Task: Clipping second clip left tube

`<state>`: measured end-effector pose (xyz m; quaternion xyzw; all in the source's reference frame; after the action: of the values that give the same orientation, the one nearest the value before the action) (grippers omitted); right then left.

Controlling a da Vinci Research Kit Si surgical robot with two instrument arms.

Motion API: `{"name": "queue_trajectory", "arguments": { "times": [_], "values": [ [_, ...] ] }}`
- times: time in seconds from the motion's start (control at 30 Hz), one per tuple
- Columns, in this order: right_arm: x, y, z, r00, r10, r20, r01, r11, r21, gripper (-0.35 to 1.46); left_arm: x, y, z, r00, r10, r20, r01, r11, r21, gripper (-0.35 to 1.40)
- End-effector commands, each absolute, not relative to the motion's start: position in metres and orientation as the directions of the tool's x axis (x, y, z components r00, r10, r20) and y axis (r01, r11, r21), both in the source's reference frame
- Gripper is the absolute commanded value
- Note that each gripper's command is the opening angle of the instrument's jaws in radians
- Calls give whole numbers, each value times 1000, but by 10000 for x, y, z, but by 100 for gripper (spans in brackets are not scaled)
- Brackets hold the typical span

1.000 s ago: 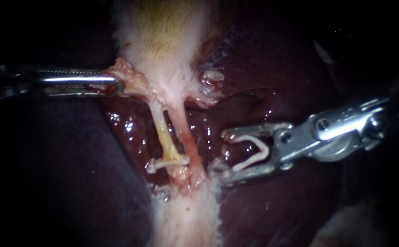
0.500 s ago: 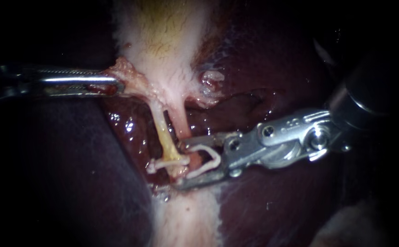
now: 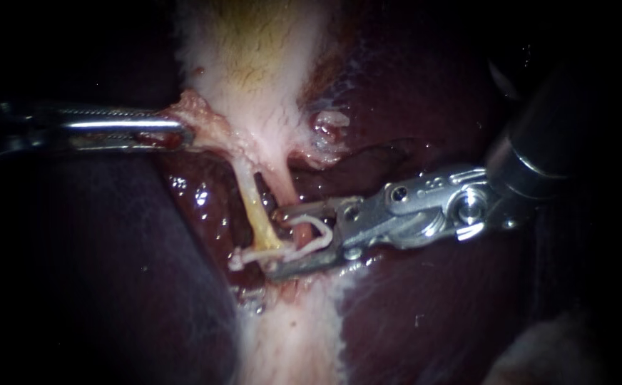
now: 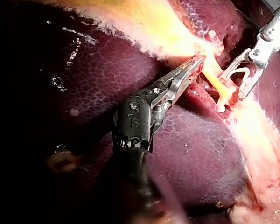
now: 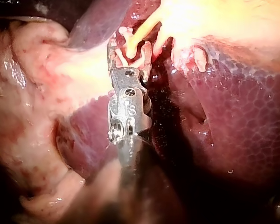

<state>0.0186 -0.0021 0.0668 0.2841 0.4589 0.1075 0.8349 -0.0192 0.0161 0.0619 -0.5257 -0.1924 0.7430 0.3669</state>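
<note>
The right instrument point(image 3: 274, 242) comes in from the upper right with its shaft sloping down and its tip lying almost level. Its jaws stand spread, gripping an open white loaded clip point(image 3: 323, 232) between them. They straddle the pink tube point(image 3: 282, 189). Their tips lie just beside the yellow left tube point(image 3: 255, 214), one above and the other just below the seated clip point(image 3: 247, 255) that already crosses it. In the right wrist view the left tube point(image 5: 140, 30) runs down into the gap between the spread jaws of the right instrument point(image 5: 129, 49). I cannot tell whether the loaded clip fully surrounds it.

The left instrument point(image 3: 179, 133) lies level from the left, its jaws clenched on a tissue flap point(image 3: 200, 114) at the gallbladder's narrow end. The left wrist view shows this instrument point(image 4: 196, 63) gripping pale tissue just beside the left tube point(image 4: 214, 77), with the right instrument point(image 4: 232, 87) on the tube's far side.

A second ago the right instrument hung over the liver, well apart from both tubes. Half a second ago its tips had reached only the pink tube. It now sits further in and slightly higher against the tissue. The left instrument, the flap and the seated clip have not shifted.

The pale gallbladder point(image 3: 254, 64) narrows towards the two tubes. Wet, dark maroon liver point(image 3: 425, 314) lies on both sides. A pale band of tissue point(image 3: 289, 342) continues below the seated clip. The surroundings are dark.
</note>
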Motion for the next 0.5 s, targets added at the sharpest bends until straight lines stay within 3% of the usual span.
{"name": "queue_trajectory", "arguments": {
  "times": [0.03,0.37,0.5],
  "values": [
    [187,-19,670,555,440,-706,81,816,573,49,-192,161,619,-178,747,-640,-343,-657,-672,-35],
    [208,-17,685,537,466,-704,65,809,585,49,-193,160,618,-178,748,-640,-344,-656,-671,-35],
    [219,-21,687,516,479,-710,110,785,610,50,-193,160,618,-178,748,-640,-344,-656,-671,-35]
  ]
}}
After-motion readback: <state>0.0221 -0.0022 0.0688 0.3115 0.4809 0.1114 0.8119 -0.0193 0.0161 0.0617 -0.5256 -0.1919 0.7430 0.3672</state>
